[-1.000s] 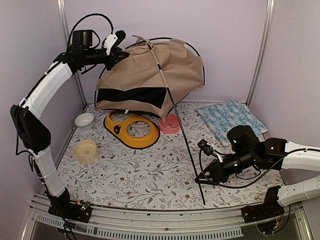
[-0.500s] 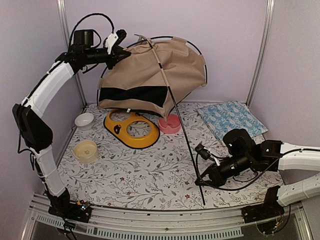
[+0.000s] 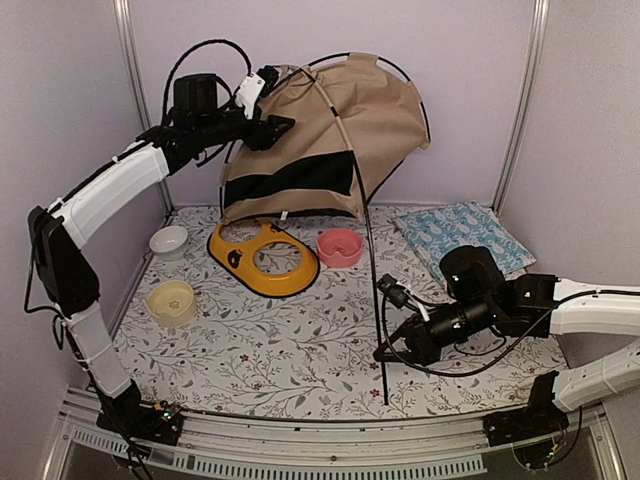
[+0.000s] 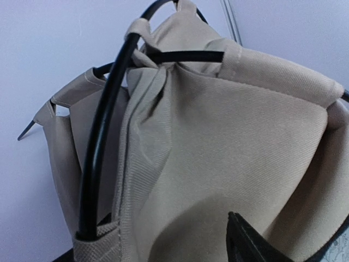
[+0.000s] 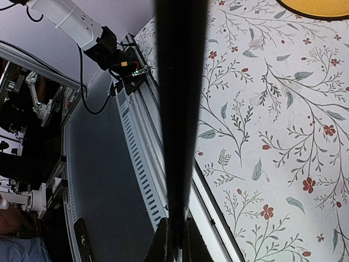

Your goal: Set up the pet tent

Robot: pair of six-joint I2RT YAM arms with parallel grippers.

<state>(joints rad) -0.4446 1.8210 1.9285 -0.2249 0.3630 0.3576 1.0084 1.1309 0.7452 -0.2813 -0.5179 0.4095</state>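
Tent (image 3: 345, 115) now higher; right tool (image 3: 382, 353) moved pole (image 3: 372, 260) left.

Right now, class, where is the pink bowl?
In the top view, the pink bowl sits mid-table toward the back, just right of the yellow feeder and left of the blue cushion.

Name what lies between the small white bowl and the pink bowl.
A yellow double-bowl plastic feeder lies between them, shown in the top external view.
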